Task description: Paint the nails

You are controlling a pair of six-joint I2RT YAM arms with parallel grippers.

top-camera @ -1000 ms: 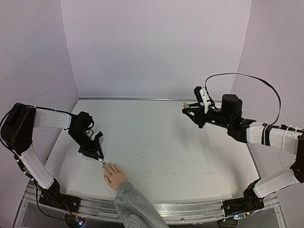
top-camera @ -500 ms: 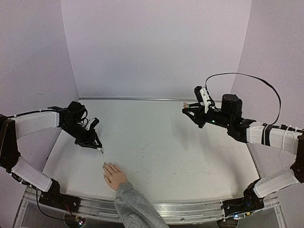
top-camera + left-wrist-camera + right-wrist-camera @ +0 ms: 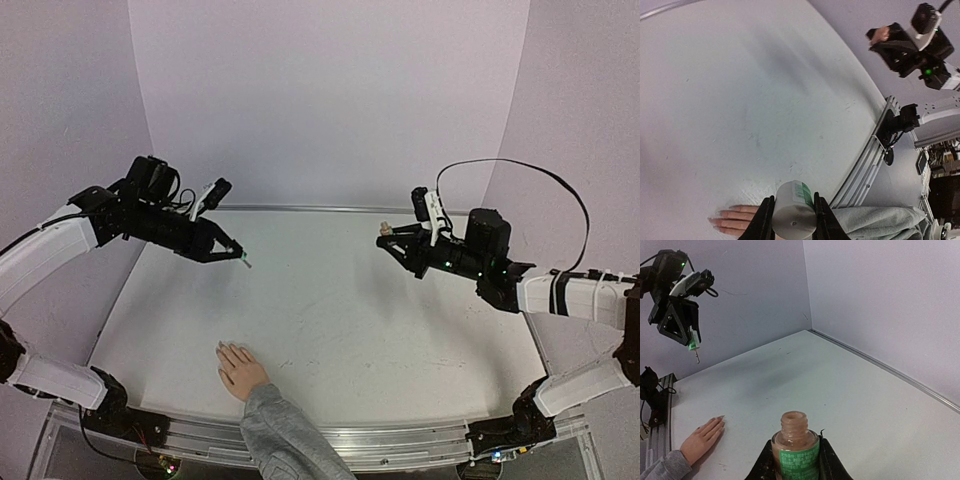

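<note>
Both arms are up off the table [image 3: 350,320] right now, one on each side, with a big bare stretch of tabletop between them.

The left gripper [image 3: 222,248] is clamped tight on the white cap [image 3: 792,210] with the green label, and the little brush [image 3: 696,359] sticks out of the cap, angled down toward the middle of the table. It hangs in the air over the left back part of the surface, near the left wall [image 3: 60,120] but not touching it.

The right gripper [image 3: 392,240] is closed around the bottle [image 3: 797,450]. The bottle is upright, with a green label and an open neck, and it's held above the right back area, well apart from the brush.

The hand [image 3: 240,370] lies flat, palm down, at the near edge left of centre. Its grey sleeve [image 3: 285,435] runs off over the metal rail [image 3: 400,440] at the front. The nails [image 3: 719,419] point away from the rail, toward the back-left of the table. They're too small here to say whether there's any polish on them.

Room-wise, there's nothing else on the table. The back edge meets the wall along a thin metal strip [image 3: 300,208], and the side walls close in left and right. Everything from the fingertips to that back strip is open, and so is the whole right half of the surface. The tight spot is the near-left corner — the hand sits close to the front rail there, with the left arm's base just beside it.
</note>
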